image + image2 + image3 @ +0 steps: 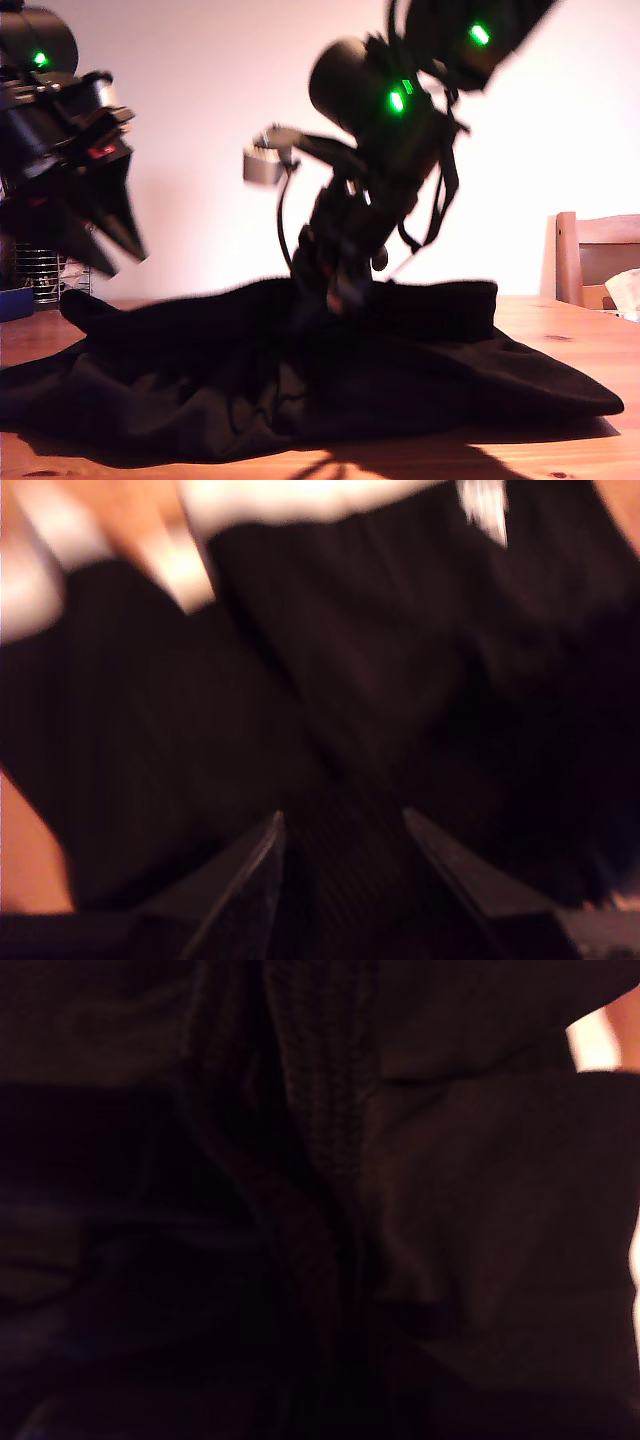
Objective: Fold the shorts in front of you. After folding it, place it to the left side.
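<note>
arms (370, 200): black, blurred | lights: green | cables: black, looped | tool tips (270, 865): dark, seemingly tapered

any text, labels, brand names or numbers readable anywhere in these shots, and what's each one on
None can be read.
Small white label on the shorts: blurred, any print on it is illegible.
Arm housings: only green lights, no lettering to make out.
Second wrist view: close dark fabric only, no marks.
</note>
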